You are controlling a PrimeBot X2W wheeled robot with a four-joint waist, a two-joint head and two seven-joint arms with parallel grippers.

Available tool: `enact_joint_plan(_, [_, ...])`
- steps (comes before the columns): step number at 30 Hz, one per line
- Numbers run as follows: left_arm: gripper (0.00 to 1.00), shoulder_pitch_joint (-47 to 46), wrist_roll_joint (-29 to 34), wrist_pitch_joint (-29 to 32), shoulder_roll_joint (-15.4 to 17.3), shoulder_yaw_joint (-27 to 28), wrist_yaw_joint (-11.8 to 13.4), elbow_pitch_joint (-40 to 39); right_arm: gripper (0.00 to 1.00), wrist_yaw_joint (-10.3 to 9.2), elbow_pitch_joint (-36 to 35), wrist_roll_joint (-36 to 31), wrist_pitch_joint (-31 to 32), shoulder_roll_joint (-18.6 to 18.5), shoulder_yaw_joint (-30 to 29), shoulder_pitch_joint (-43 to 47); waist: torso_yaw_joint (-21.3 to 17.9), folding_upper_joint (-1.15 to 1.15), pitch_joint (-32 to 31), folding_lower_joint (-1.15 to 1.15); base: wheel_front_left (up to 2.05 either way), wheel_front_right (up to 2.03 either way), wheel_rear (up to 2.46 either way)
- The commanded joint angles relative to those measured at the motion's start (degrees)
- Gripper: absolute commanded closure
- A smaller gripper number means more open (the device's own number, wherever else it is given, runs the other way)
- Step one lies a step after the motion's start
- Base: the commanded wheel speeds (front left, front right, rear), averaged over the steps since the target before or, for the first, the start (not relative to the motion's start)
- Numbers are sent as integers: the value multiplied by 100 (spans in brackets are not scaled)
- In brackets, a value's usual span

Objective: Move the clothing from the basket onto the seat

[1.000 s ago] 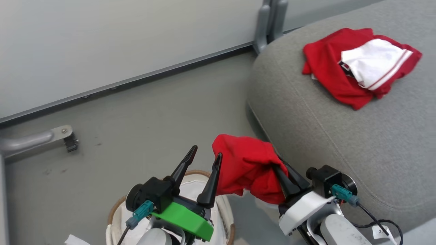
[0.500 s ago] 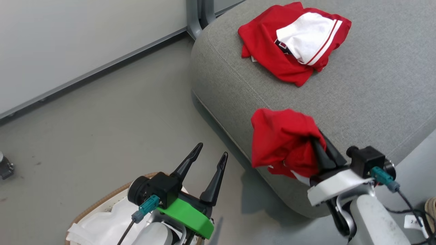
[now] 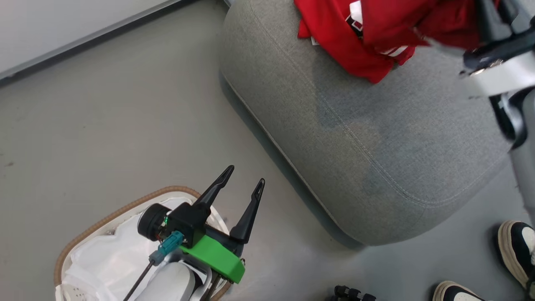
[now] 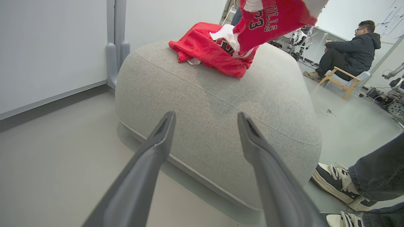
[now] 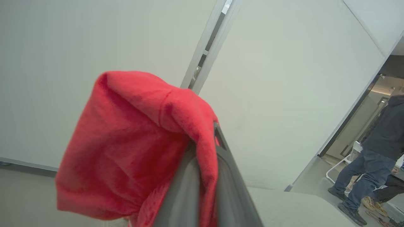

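My right gripper (image 5: 215, 138) is shut on a piece of red clothing (image 5: 135, 148), which drapes over its fingers. In the head view that garment (image 3: 401, 21) hangs from the right gripper (image 3: 487, 19) above the grey seat (image 3: 355, 125), over another red and white garment (image 3: 338, 50) lying on the cushion. In the left wrist view, the held piece (image 4: 274, 19) shows dark lettering above the lying one (image 4: 205, 50). My left gripper (image 3: 246, 177) stands open over the basket (image 3: 83, 234), whose white liner (image 3: 104, 259) shows inside. Its jaws (image 4: 205, 118) hold nothing.
A person's shoes (image 3: 518, 251) stand on the floor by the seat's near right corner, with a leg (image 4: 378, 170) beside it. Another person (image 4: 350, 53) sits on a chair beyond the seat. A grey wall post (image 4: 115, 53) rises behind the seat.
The head camera has swung toward the seat. My right gripper has carried the red garment up from beside the seat's edge to above the cushion. The left gripper stays open.
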Motion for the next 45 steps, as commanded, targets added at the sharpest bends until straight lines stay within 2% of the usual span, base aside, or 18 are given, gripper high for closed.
enact_joint_plan(1, [0, -143, 21, 4, 87, -10, -19, -7, 100, -8, 81, -62, 0, -94, -22, -222, 188, 0, 300, 0, 0, 0, 0])
enact_joint_plan(6, [0, -400, 31, 4, 166, -102, -19, -50, 100, -8, 799, -225, 0, -493, -473, -1026, 515, 0, 653, 0, 0, 0, 0])
enact_joint_plan(14, [0, -890, 65, 4, 294, -215, -19, -103, 100, -8, 1877, -469, 0, -773, -1289, -1512, 1041, 0, 1204, 0, 0, 0, 0])
enact_joint_plan(20, [0, -1058, 47, 4, 262, -319, -19, -128, 100, -8, 2560, -698, 1, -464, -1877, -1241, 1376, 0, 1479, 0, 0, 0, 0])
enact_joint_plan(28, [0, -1079, -42, 4, 237, -375, -19, -156, 98, -8, 3128, -1010, 0, 70, -2394, -622, 1561, 0, 1455, 0, 0, 0, 0])
enact_joint_plan(29, [0, -1066, -47, 3, 235, -369, -19, -169, 71, -8, 3111, -1023, 0, 105, -2437, -550, 1568, 0, 1427, 0, 0, 0, 0])
enact_joint_plan(30, [0, -1038, -53, 4, 238, -356, -19, -177, 28, -8, 3046, -1010, 0, 169, -2510, -459, 1570, 0, 1376, 0, 0, 0, 0])
enact_joint_plan(31, [0, -1007, -64, 3, 230, -329, -19, -184, 0, -8, 3014, -1000, 0, 208, -2545, -367, 1569, 0, 1339, 0, 0, 0, 0])
enact_joint_plan(39, [0, -705, -105, 4, 63, -57, -19, -169, 0, -8, 2307, -827, 0, 523, -2812, 672, 1539, 0, 750, 0, 0, 0, 0])
enact_joint_plan(45, [0, -421, -42, 4, -135, 243, -19, -152, 0, -8, 1658, -728, 0, 776, -2606, 1659, 1690, 0, 215, 0, 0, 0, 0])
